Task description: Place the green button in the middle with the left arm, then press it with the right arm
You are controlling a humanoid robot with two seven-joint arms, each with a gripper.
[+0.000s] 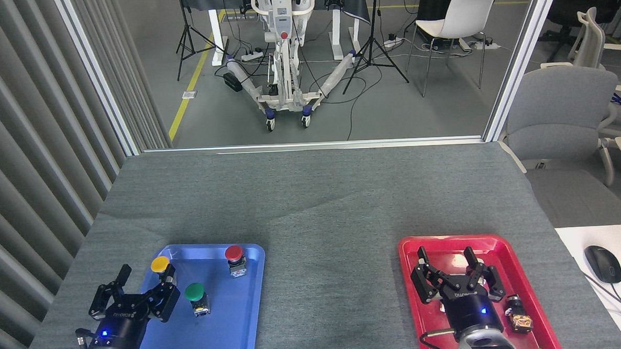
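Note:
The green button stands upright in the blue tray, its dark-green cap above a boxy base. My left gripper hangs open over the tray's left edge, its right finger just left of the green button and close under the yellow-capped button. The middle, plain grey cloth between the two trays, has nothing on it. My right gripper is open above the red tray, fingers pointing away from me.
A red-capped button stands at the blue tray's far right corner. A small dark part lies in the red tray beside my right wrist. A white desk with a mouse adjoins the table's right side.

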